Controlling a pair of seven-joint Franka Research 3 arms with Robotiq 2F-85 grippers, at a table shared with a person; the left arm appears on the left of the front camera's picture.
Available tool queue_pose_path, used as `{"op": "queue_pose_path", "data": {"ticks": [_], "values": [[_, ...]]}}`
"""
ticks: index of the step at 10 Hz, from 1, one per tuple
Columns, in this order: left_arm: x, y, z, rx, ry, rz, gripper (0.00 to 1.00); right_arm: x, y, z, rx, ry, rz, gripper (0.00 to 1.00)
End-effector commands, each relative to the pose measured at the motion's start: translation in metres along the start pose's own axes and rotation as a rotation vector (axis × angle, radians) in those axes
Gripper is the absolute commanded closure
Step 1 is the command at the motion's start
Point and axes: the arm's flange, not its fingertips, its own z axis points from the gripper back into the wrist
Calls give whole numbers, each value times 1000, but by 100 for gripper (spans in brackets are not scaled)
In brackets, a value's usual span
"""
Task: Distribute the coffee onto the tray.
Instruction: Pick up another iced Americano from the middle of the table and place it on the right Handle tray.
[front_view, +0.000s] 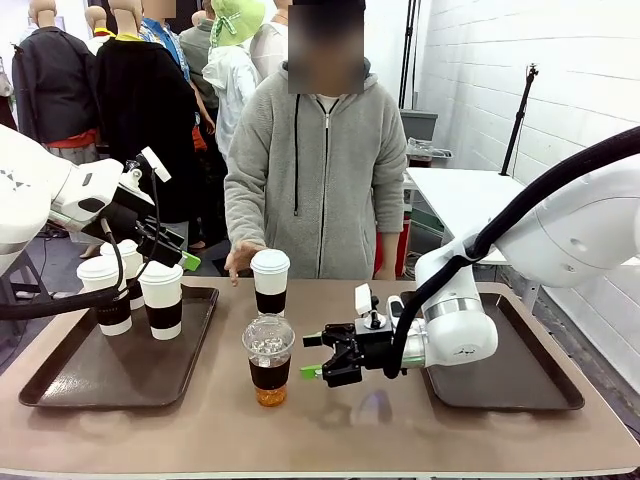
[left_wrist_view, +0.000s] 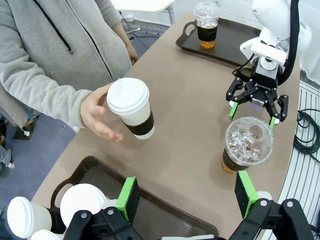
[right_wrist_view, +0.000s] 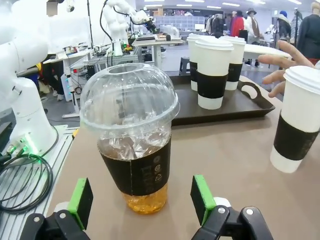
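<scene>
My R gripper (front_view: 311, 356) open, just beside clear dome cup (front_view: 269, 345); I'd centre on dark sleeve (front_view: 269, 373), approach level, squeeze gently w/o crushing.

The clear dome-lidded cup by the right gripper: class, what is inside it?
The clear cup holds ice over amber drink; its dark sleeve hides the middle band.

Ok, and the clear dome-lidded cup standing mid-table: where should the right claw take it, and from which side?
By the dark sleeve, coming in level from the side where the open right claw faces it. The clear cup stands upright; the sleeve is a firm band, while the thin dome lid would probably buckle.
</scene>
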Motion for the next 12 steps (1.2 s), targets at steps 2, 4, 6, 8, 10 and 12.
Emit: {"op": "queue_pose_path", "data": {"ticks": [2, 4, 6, 8, 10, 12], "values": [[-2, 4, -2, -11, -16, -18, 0, -7, -9, -25, 11, 26, 5, 0], [-2, 4, -2, -11, -16, -18, 0, -7, -10, -33, 18, 30, 10, 0], [-2, 4, -2, -11, -16, -18, 0, -7, -13, -40, 17, 28, 17, 0], [-2, 4, -2, -11, -16, -18, 0, -7, -14, -48, 32, 29, 19, 0], [-2, 4, -2, -11, -16, -18, 0, -5, -16, -57, 60, 35, 12, 0], [-2, 4, -2, -11, -16, -18, 0, -3, -18, -63, 73, 34, 9, 0]]}}
